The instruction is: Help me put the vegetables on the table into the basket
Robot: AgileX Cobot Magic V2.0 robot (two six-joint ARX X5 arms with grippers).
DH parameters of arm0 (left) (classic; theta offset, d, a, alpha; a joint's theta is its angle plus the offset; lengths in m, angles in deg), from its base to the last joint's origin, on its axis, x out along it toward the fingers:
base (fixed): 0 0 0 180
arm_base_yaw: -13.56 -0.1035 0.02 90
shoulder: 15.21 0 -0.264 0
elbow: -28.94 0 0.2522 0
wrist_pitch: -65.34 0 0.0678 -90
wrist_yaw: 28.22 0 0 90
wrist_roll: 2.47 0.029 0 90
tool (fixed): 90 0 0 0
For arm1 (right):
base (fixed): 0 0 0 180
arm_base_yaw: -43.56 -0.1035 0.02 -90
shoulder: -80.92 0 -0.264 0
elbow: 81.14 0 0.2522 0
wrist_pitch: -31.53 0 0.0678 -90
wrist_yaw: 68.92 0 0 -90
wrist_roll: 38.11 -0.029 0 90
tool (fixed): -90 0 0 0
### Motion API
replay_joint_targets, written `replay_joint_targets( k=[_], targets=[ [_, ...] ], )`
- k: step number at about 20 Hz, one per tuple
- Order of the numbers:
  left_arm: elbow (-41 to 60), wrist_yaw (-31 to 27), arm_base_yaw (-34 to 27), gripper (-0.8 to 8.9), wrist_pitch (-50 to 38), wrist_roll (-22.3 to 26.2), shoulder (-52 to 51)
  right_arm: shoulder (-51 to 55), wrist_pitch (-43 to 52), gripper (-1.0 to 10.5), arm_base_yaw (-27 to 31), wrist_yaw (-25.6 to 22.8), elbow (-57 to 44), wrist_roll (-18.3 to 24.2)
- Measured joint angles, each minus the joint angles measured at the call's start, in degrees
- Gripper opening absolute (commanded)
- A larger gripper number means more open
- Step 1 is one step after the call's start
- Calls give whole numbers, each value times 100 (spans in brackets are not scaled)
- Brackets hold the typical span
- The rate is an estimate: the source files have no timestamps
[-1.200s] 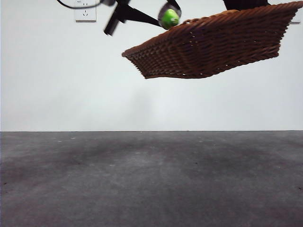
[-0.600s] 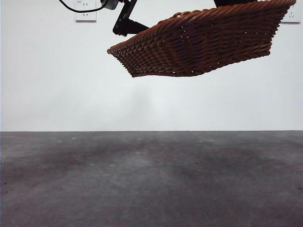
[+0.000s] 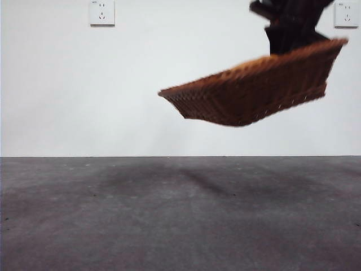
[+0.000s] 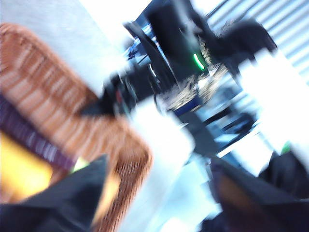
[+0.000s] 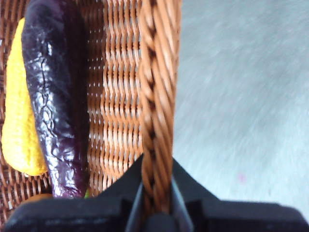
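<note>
The wicker basket (image 3: 254,90) hangs tilted in the air above the table (image 3: 180,214), at the upper right of the front view. My right gripper (image 3: 296,48) holds it from above and is shut on the braided rim (image 5: 157,96). The dark-purple eggplant (image 5: 55,96) and the yellow corn piece (image 5: 17,125) lie side by side inside the basket. The potato is not clearly in view. The left wrist view is badly blurred. In it my left gripper (image 4: 154,193) is open and empty, beside the basket (image 4: 48,106), with the eggplant (image 4: 29,133) and the corn piece (image 4: 19,169) inside.
The white wall behind the table has one socket (image 3: 102,12) at the upper left and another (image 3: 346,14) at the upper right. The left arm is out of the front view.
The left gripper, which held the eggplant over the basket, has let it go and left the front view. The basket has shifted to the right and a little lower.
</note>
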Motion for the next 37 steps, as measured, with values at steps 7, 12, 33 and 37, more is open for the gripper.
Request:
replay_joint_targets(
  k=[7,12,33,37],
  targets=[
    [0,-1198,0,-8,2857,2649,-699,-935,518,-17,745,446,0,-105],
    [0,-1213,0,-8,3364,2946,-852,-1624,780,-17,1005,931,-2,-125],
    [0,-2260,0,-8,4033,3434,-944,-1130,629,538,1051,-348,-289,-466],
    [0,-2284,0,-8,4041,3462,-951,459,-83,331,1051,-566,-289,-463]
  ],
)
